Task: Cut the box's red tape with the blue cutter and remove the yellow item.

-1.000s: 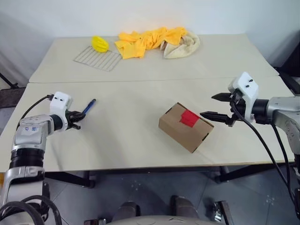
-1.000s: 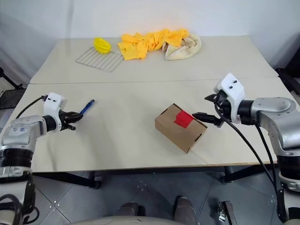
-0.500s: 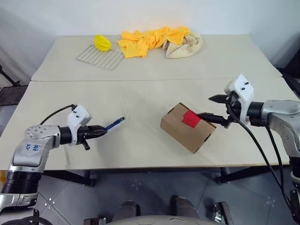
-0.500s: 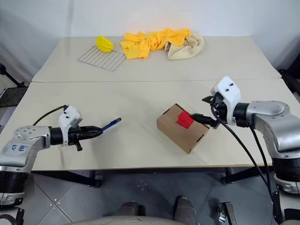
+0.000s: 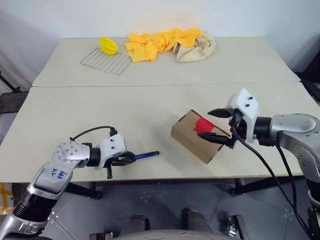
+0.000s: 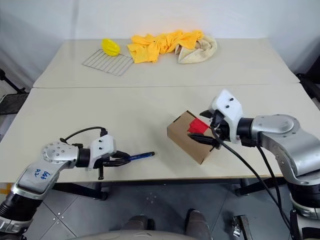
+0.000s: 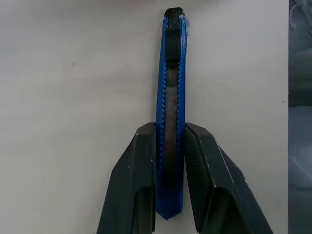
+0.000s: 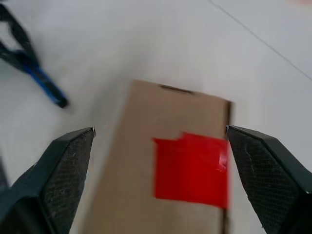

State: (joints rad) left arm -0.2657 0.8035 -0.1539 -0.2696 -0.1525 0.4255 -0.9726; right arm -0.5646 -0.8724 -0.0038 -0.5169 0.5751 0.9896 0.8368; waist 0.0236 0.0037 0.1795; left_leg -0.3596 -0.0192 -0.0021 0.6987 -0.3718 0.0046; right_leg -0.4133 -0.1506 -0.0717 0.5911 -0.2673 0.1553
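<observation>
The brown box (image 5: 192, 140) lies askew on the near table, right of the middle, with the red tape (image 5: 202, 125) on its top face. My right gripper (image 5: 204, 124) hovers open at the box's right end, its wide jaws spanning the red tape (image 8: 192, 168). Whether it touches the cardboard I cannot tell. My left gripper (image 5: 129, 158) is shut on the blue cutter (image 5: 146, 155) near the table's front edge, left of the box. The blue cutter (image 7: 170, 92) sticks out beyond the fingers and points toward the box. The yellow item is in plain view.
On the far table lie a wire rack (image 5: 104, 61) with a yellow lump (image 5: 107, 46) on it, a crumpled yellow cloth (image 5: 159, 43) and a beige towel (image 5: 197, 49). A seam (image 5: 160, 86) divides the two tables.
My left gripper has carried the blue cutter rightward and closer to the front edge, turning it toward the box. The right gripper has moved left over the box's taped top.
</observation>
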